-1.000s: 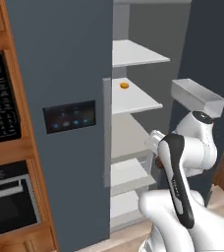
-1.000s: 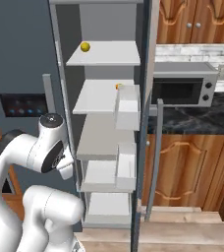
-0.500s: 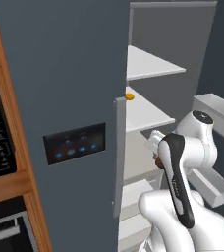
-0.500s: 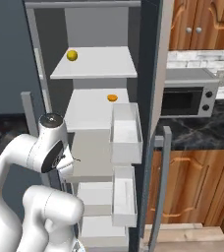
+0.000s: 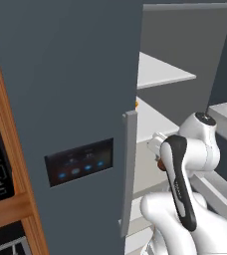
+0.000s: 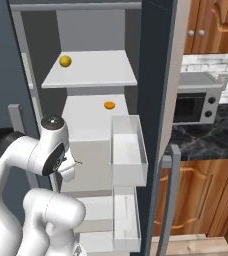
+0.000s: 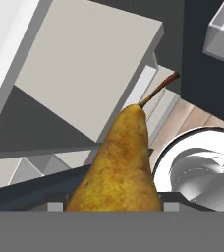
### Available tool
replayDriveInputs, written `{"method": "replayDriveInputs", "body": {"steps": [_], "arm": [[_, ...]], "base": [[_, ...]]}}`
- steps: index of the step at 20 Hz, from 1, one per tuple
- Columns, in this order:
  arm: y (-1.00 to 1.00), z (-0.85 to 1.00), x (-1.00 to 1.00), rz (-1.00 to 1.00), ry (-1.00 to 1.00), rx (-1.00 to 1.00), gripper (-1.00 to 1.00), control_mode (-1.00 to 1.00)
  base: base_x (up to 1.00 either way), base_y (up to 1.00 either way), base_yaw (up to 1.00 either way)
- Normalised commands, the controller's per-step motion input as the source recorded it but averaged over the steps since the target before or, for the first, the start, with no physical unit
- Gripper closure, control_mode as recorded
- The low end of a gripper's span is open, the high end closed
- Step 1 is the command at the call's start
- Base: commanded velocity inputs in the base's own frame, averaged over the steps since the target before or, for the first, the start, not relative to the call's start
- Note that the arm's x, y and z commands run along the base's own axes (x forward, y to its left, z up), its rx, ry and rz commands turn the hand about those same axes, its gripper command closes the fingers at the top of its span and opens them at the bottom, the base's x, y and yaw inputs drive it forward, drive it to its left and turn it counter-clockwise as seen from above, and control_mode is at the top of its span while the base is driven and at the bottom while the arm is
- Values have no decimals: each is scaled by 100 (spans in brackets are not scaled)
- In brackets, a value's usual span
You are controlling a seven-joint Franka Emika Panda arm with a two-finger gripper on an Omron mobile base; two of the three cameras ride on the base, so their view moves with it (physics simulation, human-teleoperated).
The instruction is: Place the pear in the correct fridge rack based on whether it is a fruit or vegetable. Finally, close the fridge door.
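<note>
The pear (image 7: 121,165), orange-brown and speckled with a thin stem, stands between my fingers in the hand view; my gripper (image 7: 113,204) is shut on its wide end. In the left base view the gripper (image 5: 159,155) hangs in front of the open fridge's middle shelves, with a bit of the pear (image 5: 161,164) showing under the hand. The fridge door (image 6: 158,85) stands open, edge-on to the right base view, with its grey bar handle (image 6: 169,200) and white door bins (image 6: 128,150).
A yellow round item (image 6: 65,61) lies on the upper shelf and a flat orange item (image 6: 109,105) on the shelf below. The closed door with the blue-lit panel (image 5: 79,162) is at my left. A microwave (image 6: 196,102) sits beyond the open door.
The whole picture has shifted and grown: the base has driven closer to the open fridge. The pear stays in my grip and the door stays open.
</note>
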Motion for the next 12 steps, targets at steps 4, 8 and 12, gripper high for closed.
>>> {"method": "replayDriveInputs", "body": {"steps": [4, 8, 12], "arm": [[0, 0, 0, 0, 0, 0, 100, 100], [0, 0, 0, 0, 0, 0, 100, 100], [0, 0, 0, 0, 0, 0, 100, 100]], "base": [[39, -27, 0], [51, -21, 0], [42, -47, 0]]}}
